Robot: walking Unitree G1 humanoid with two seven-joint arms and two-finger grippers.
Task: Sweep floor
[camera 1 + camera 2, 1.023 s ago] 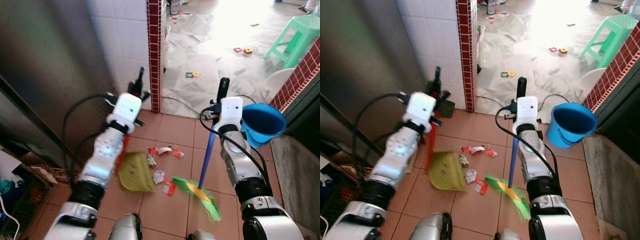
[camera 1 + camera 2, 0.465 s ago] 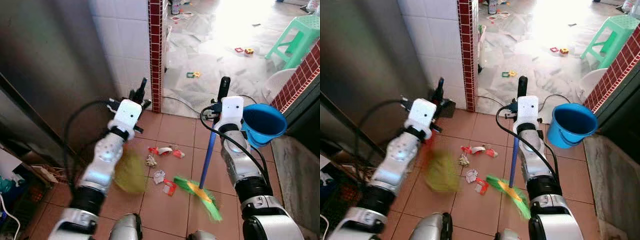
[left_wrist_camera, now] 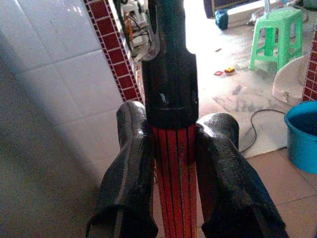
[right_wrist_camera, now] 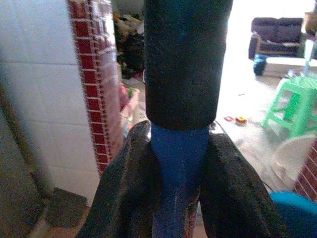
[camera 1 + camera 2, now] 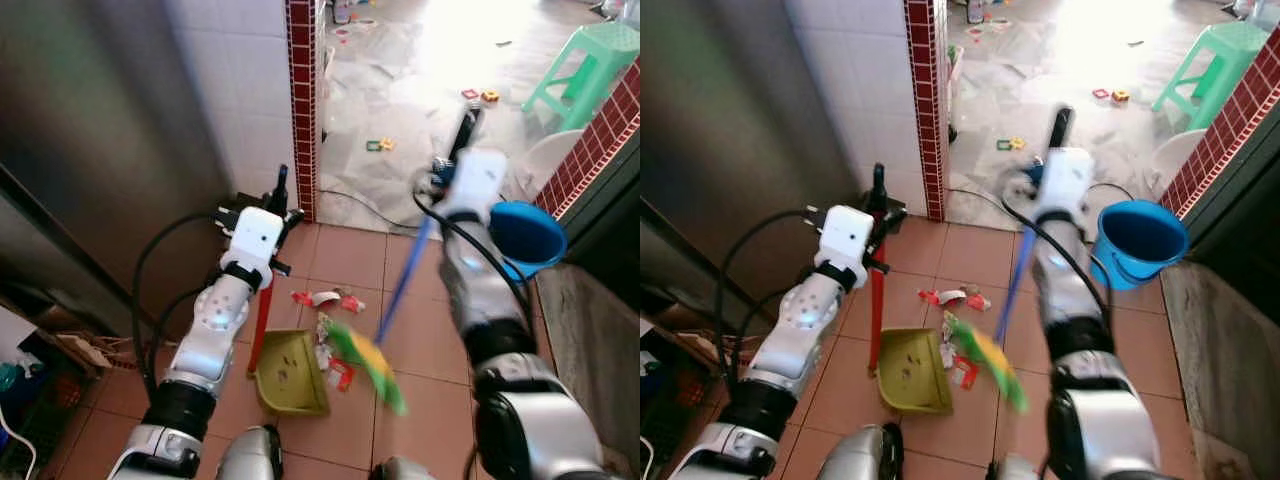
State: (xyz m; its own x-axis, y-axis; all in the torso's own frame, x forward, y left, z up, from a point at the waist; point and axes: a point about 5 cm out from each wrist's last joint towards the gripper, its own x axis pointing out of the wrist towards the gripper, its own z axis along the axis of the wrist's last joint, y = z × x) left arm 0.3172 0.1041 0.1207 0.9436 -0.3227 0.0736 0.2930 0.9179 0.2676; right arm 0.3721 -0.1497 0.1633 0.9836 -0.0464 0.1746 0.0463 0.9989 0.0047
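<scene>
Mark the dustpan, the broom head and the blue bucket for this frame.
dustpan (image 5: 290, 373), left eye view, on the yellow-green tray.
broom head (image 5: 368, 363), left eye view, on the blurred green and yellow bristles.
blue bucket (image 5: 1137, 243), right eye view, on its inner wall near the rim.

Motion blur smears the right arm (image 5: 478, 250), the blue broom handle (image 5: 405, 283) and its green bristles (image 5: 368, 362). The litter scraps (image 5: 328, 300) on the tiles are too small to identify.
</scene>
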